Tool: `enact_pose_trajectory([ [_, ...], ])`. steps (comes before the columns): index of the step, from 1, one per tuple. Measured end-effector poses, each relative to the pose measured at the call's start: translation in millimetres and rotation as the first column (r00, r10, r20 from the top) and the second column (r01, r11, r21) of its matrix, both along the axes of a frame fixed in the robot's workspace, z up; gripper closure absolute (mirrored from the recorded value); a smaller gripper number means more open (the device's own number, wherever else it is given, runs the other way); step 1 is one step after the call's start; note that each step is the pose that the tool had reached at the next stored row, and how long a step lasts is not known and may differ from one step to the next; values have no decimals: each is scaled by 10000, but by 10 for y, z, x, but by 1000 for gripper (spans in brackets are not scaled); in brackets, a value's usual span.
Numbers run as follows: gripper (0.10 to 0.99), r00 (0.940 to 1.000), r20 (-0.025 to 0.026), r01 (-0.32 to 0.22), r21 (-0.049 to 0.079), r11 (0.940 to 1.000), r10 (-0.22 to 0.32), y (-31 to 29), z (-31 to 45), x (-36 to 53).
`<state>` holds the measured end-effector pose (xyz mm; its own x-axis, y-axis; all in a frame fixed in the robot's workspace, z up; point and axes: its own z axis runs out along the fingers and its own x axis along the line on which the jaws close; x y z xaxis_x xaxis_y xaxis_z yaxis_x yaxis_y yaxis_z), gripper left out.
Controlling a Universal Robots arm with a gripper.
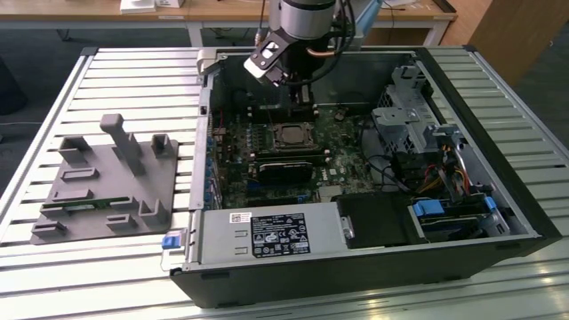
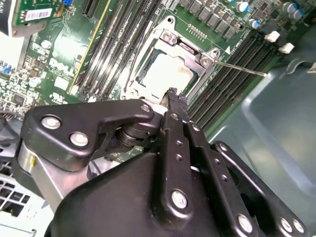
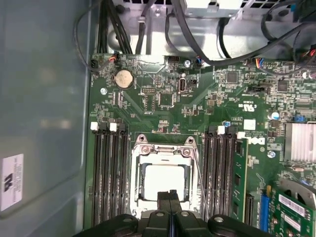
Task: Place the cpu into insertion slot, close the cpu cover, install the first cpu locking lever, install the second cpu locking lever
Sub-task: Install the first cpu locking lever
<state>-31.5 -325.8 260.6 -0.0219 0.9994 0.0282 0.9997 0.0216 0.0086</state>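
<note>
Pincer (image 3: 170, 196) fingers together, covering cpu (image 3: 165, 178) edge.

The exterior view looks down into the whole computer case (image 1: 374, 267); both wrist views closely share the cpu (image 2: 165, 74) (image 3: 165, 178).

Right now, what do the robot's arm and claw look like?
The arm is a fat silvery-grey tube with cables curling beside it and a small black-and-white box clipped on. The claw is black, built from flat jointed bars held by shiny round silver screws, with two thin fingers at the tip.
</note>
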Motion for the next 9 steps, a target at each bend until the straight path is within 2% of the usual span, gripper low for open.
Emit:
enact_pose_trajectory([
  [9, 980, 10000, 0, -8, 0, 10000, 8, 0, 123, 0],
])
